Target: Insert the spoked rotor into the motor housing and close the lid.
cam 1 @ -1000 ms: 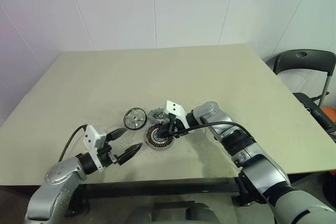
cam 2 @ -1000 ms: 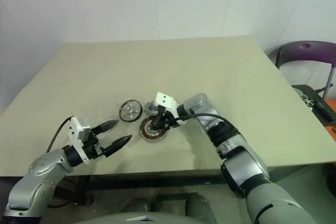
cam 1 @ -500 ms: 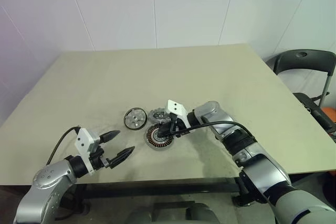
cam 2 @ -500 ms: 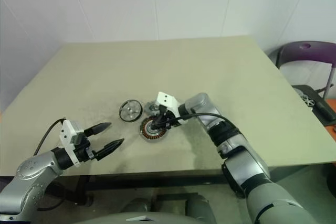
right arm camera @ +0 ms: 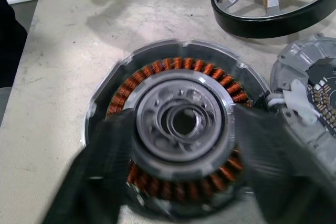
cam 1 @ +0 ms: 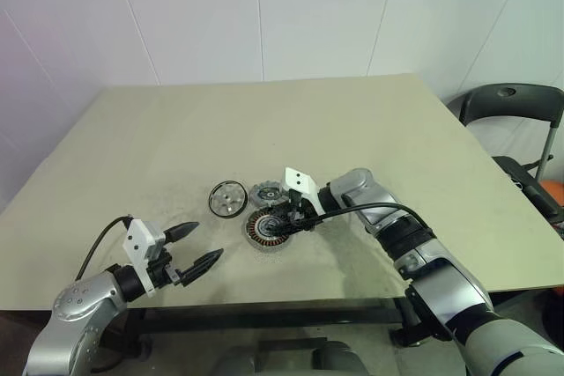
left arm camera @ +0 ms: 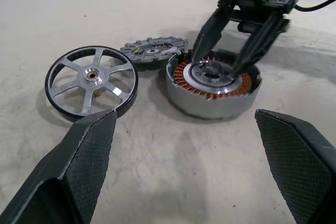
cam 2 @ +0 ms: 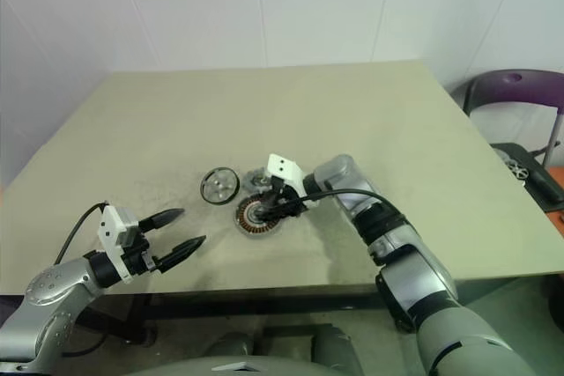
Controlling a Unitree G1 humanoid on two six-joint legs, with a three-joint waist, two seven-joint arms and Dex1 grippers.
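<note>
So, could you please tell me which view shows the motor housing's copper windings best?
The right wrist view: the motor housing sits close, seen from above, windings ringing the bearing. The left wrist view shows it side-on; the head views show it small.

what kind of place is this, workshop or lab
Most likely a bare robot test room, not a working workshop: a plain beige table against white panelled walls, a dark chair at one side, and only loose motor parts, like the motor housing.
</note>
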